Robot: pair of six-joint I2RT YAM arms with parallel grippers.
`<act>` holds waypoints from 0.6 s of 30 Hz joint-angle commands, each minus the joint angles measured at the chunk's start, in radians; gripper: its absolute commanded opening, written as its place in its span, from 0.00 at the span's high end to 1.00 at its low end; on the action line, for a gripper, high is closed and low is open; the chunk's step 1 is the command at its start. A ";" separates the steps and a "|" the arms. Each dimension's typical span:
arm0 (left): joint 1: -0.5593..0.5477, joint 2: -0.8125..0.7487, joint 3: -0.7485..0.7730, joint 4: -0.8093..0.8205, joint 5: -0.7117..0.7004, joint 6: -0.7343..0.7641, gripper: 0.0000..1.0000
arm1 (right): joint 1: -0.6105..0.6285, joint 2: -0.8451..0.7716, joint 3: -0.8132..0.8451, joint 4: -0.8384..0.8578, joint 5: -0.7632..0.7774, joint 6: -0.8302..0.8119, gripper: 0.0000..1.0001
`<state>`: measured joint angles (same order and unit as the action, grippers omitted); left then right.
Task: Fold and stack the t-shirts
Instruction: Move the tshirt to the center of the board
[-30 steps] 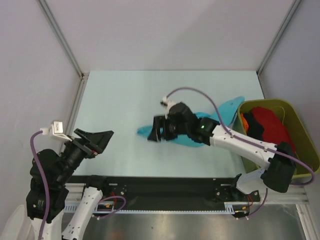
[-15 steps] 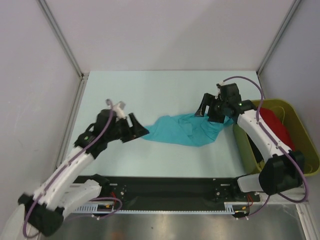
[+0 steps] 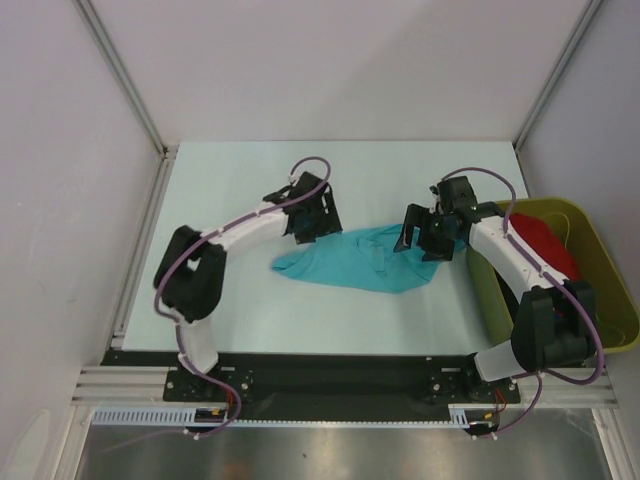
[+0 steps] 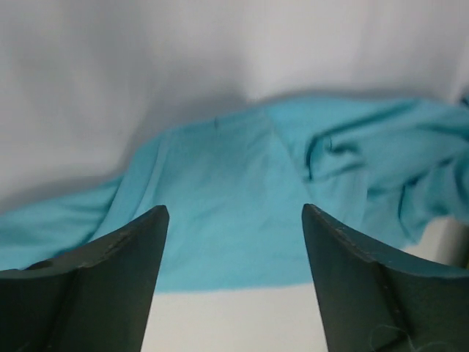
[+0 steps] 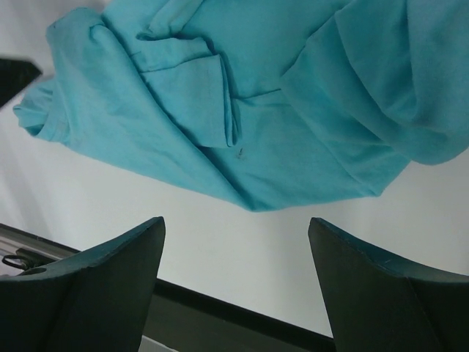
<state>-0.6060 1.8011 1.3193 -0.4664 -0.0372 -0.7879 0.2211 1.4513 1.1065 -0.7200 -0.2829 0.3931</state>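
A turquoise t-shirt (image 3: 358, 260) lies crumpled and stretched sideways in the middle of the table. In the left wrist view its cloth (image 4: 234, 198) fills the space ahead of the fingers. My left gripper (image 3: 316, 230) hovers open at the shirt's far left edge, with nothing between its jaws (image 4: 234, 214). Over the shirt's right end my right gripper (image 3: 417, 240) is also open and empty (image 5: 236, 224), with the folds and a small dark mark of the shirt (image 5: 242, 110) just beyond it. A red t-shirt (image 3: 550, 243) lies in the tub.
An olive-green plastic tub (image 3: 605, 330) stands at the table's right edge, beside the right arm. Grey walls with metal posts close the table in at the back and sides. The black rail (image 3: 330, 375) with the arm bases runs along the near edge.
The left arm swung from the near left up to the shirt's far left edge. The right gripper let go of the shirt and moved to its right end. The shirt now lies stretched out.
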 commanded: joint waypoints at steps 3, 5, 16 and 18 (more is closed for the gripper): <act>-0.001 0.219 0.254 -0.101 -0.115 -0.066 0.31 | -0.011 -0.020 -0.023 0.008 -0.059 -0.007 0.14; -0.003 0.282 0.312 -0.121 -0.112 -0.065 0.35 | -0.009 -0.028 -0.039 -0.007 -0.074 0.003 0.14; 0.006 0.172 0.168 -0.132 -0.190 0.146 1.00 | -0.006 -0.035 0.021 -0.091 -0.033 0.101 0.14; 0.018 0.048 0.074 -0.092 -0.231 0.229 1.00 | 0.000 -0.032 0.013 -0.096 -0.006 0.139 0.14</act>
<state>-0.6048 2.0518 1.4857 -0.5434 -0.1638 -0.7006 0.2134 1.4364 1.0859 -0.7914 -0.3206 0.4553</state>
